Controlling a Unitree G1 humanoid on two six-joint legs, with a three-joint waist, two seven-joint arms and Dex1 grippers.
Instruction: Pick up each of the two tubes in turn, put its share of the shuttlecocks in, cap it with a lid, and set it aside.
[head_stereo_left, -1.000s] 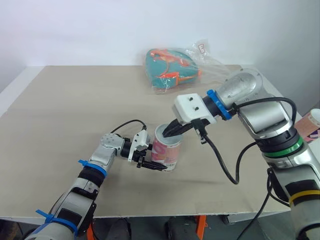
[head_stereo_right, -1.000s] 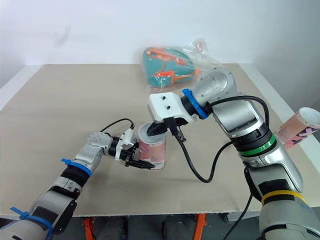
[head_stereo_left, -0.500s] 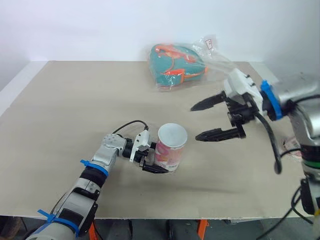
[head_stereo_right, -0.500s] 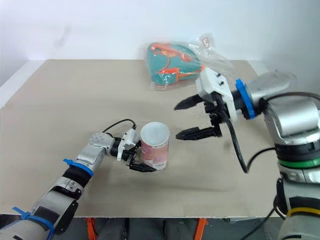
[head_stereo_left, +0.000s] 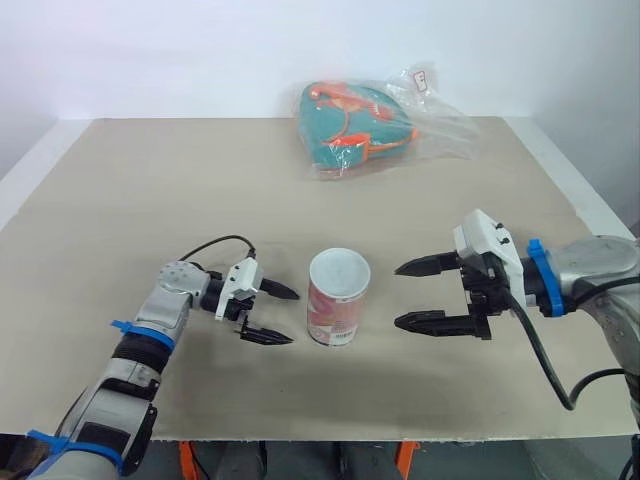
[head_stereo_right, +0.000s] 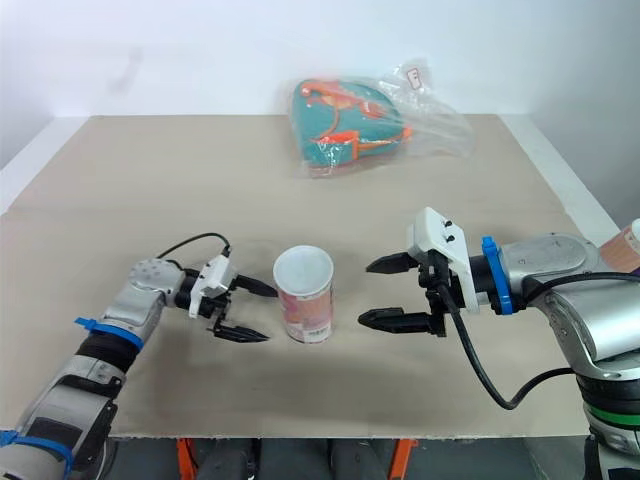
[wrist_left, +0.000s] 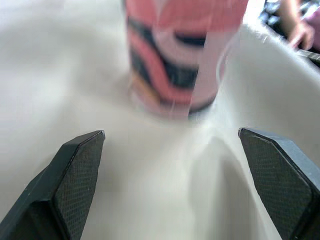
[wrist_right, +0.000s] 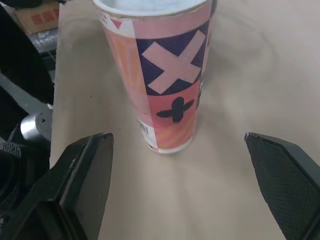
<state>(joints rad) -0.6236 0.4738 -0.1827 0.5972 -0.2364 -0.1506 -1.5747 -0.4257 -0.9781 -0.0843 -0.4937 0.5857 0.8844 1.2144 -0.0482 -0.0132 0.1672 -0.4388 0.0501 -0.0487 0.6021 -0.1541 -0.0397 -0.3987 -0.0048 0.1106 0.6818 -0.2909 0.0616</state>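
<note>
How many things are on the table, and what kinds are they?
Pink patterned cardboard tube: 2
Clear plastic bag with something teal and orange inside: 1
Total: 3

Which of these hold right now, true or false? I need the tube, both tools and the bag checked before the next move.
1. The tube stands upright on the table. True.
2. The left tool is shut on the tube. False: it is open, beside the tube and apart from it.
3. A white lid covers the tube's top. False: the top is open.
4. The right tool holds the lid. False: it is open and holds nothing, on the tube's other side.
5. The teal bag lies at the table's near edge. False: it lies at the far side, well behind the tube.
</note>
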